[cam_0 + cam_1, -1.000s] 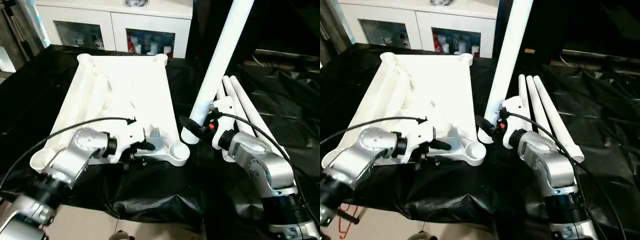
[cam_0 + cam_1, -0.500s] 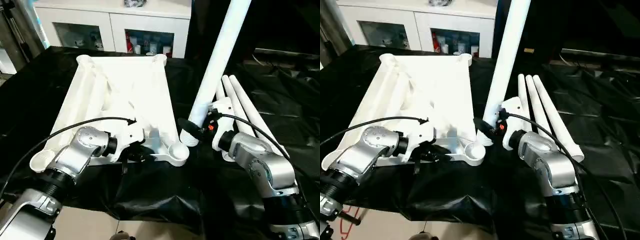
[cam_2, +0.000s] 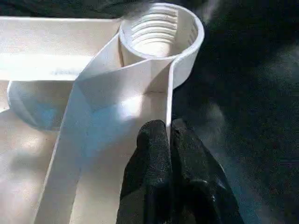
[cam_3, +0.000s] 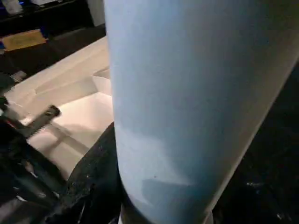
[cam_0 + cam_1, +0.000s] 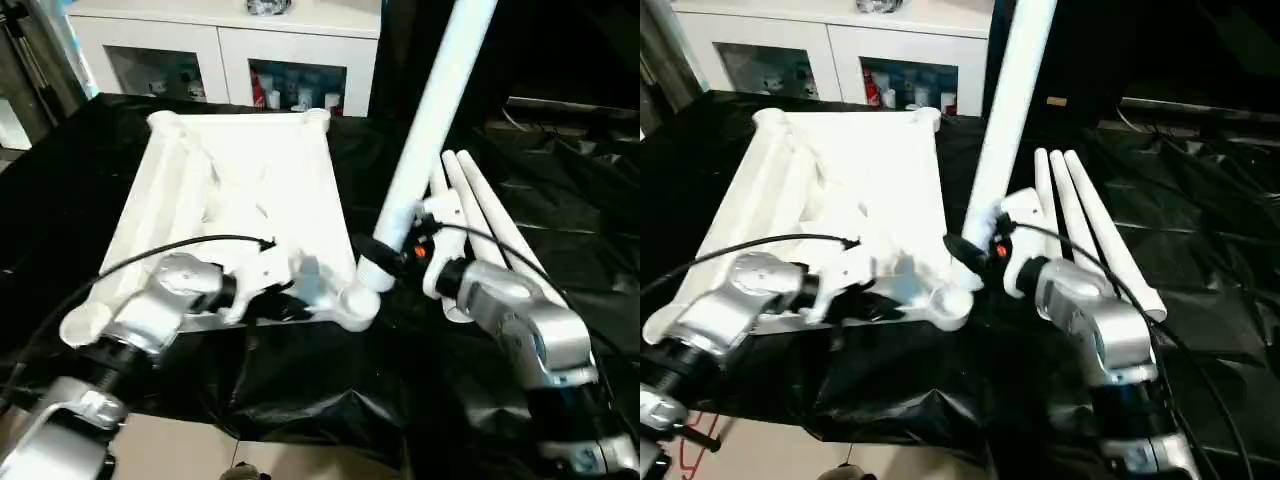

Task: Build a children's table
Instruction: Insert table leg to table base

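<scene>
Now | tabletop [image 5: 240, 190]: 1 | legs: 4 | left hand [image 3: 169, 135] pinches rim | right hand [image 5: 385, 250] grips leg [image 5: 430, 120]

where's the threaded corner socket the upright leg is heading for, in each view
Left eye view: the socket sits low centre, at the tabletop's near right corner, beside the held leg's foot.
Right eye view: low, left of centre.
Left wrist view: up top, threads visible, beyond the shut left pincer pinching the rim.
Right wrist view: I cannot pick it out; the leg blocks most of the picture.
Shared landmark: the upright leg.
</scene>
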Motion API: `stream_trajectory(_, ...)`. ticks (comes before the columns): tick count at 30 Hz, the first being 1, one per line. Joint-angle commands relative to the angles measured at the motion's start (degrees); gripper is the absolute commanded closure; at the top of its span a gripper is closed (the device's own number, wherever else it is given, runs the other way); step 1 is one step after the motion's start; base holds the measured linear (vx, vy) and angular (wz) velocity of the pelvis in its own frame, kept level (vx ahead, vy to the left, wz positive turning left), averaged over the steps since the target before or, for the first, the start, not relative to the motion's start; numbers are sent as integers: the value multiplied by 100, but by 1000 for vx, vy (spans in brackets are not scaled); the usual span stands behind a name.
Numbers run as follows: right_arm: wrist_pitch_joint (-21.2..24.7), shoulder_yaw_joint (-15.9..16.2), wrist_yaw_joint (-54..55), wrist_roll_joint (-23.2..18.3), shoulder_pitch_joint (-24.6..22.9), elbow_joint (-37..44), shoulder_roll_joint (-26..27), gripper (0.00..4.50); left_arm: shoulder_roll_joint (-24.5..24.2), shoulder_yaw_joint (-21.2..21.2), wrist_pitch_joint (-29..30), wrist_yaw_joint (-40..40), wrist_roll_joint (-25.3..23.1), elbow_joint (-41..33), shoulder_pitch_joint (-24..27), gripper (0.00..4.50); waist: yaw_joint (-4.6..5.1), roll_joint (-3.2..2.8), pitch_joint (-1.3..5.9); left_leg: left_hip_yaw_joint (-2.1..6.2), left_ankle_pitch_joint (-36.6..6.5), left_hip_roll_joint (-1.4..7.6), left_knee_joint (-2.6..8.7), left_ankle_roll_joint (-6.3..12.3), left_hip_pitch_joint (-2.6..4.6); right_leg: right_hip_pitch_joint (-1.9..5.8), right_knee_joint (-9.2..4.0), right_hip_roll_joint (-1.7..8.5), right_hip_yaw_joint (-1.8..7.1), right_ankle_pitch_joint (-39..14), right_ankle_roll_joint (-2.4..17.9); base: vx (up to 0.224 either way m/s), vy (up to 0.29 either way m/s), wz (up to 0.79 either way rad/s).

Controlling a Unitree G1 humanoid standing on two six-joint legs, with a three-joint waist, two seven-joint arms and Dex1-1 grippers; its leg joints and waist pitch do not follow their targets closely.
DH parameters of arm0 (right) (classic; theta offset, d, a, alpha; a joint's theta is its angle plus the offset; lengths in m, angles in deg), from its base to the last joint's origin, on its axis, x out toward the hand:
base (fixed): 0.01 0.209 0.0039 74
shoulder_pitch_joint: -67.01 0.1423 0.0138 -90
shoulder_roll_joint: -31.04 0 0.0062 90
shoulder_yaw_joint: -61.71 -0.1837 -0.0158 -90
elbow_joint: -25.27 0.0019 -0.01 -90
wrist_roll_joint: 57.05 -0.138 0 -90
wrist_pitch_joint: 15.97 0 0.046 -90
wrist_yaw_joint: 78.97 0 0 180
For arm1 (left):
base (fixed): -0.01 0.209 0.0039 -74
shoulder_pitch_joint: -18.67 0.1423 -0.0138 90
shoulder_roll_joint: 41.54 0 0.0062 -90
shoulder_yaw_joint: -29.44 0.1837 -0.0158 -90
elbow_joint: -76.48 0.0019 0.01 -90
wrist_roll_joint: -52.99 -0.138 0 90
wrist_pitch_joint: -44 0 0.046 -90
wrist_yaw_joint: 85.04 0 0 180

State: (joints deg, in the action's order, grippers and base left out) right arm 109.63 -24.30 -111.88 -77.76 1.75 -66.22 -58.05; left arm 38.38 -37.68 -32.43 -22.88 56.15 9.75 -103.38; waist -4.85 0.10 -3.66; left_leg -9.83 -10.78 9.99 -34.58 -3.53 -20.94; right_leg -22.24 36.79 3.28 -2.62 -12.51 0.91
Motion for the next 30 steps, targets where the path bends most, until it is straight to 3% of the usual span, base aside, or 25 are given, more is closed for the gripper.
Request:
stream_trajectory(1, 37, 31, -92, -51, 125, -38, -62, 258, 14, -161, 363, -290, -77, -57, -54, 450, 3, -33, 403, 92, -763, 290, 397, -132, 48, 310, -423, 488, 307, -329, 1299, 0, 0, 0)
stream_trajectory(7, -17, 64, -247, 1, 456, -348, -80, 258, 265, -20, 336, -557, -285, -300, -108, 450, 11, -40, 437, 91, -506, 279, 367, 5, 37, 319, -396, 467, 297, 103, 1353, 0, 0, 0)
stream_trajectory(8, 0, 66, -271, -11, 473, -377, -71, 258, 272, -3, 273, -584, -314, -287, -108, 450, -8, 51, 429, 86, -479, 275, 369, 54, 27, 334, -390, 477, 299, 57, 1344, 0, 0, 0)
stream_trajectory(9, 25, 69, -309, -23, 492, -416, -61, 258, 279, 12, 275, -634, -358, -281, -108, 450, -21, 16, 426, 81, -473, 281, 370, 66, 34, 316, -406, 487, 299, -30, 1319, 0, 0, 0)
stream_trajectory(12, 193, 180, -385, 30, 590, -629, -93, 258, 281, 13, 356, -783, -458, -234, -122, 450, -20, 65, 413, 77, -529, 283, 381, 75, 39, 307, -426, 484, 294, -237, 1285, 0, 0, 0)
stream_trajectory(14, 254, 315, -488, 124, 671, -824, -162, 258, 310, -42, 366, -847, -443, -219, -125, 450, -21, 51, 408, 79, -627, 285, 383, 23, 42, 300, -446, 491, 295, -460, 1256, 0, 0, 0)
stream_trajectory(15, 308, 375, -546, 166, 756, -1002, -181, 258, 334, -95, 307, -837, -417, -232, -94, 450, -8, 127, 407, 71, -623, 282, 386, 33, 32, 310, -456, 493, 295, -492, 1243, 0, 0, 0)
stream_trajectory(17, 355, 447, -573, 250, 869, -1240, -205, 258, 344, -120, 265, -751, -363, -229, -40, 450, -20, 96, 401, 73, -593, 281, 382, 24, 33, 293, -457, 504, 296, -600, 1230, 0, 0, 0)
stream_trajectory(20, 353, 494, -596, 332, 968, -1437, -232, 258, 330, -111, 254, -672, -334, -182, -9, 450, -18, 98, 412, 78, -484, 288, 381, 21, 32, 292, -420, 488, 294, -337, 1229, 0, 0, 0)
stream_trajectory(21, 327, 484, -617, 335, 1005, -1499, -229, 258, 300, -98, 212, -623, -338, -176, 11, 450, -14, 187, 415, 67, -462, 286, 383, 55, 30, 302, -425, 487, 291, -301, 1227, 0, 0, 0)
stream_trajectory(23, 301, 465, -640, 333, 1047, -1573, -222, 258, 255, -80, 144, -551, -341, -191, 48, 450, -35, 140, 421, 71, -382, 295, 374, 91, 33, 291, -405, 503, 292, -186, 1256, 0, 0, 0)
stream_trajectory(30, 185, 475, -796, 370, 1226, -2025, -141, 258, 177, -73, 126, -415, -291, -355, 152, 450, -22, 161, 411, 65, -442, 300, 379, 90, 40, 293, -399, 508, 291, -159, 1340, 0, 0, 0)
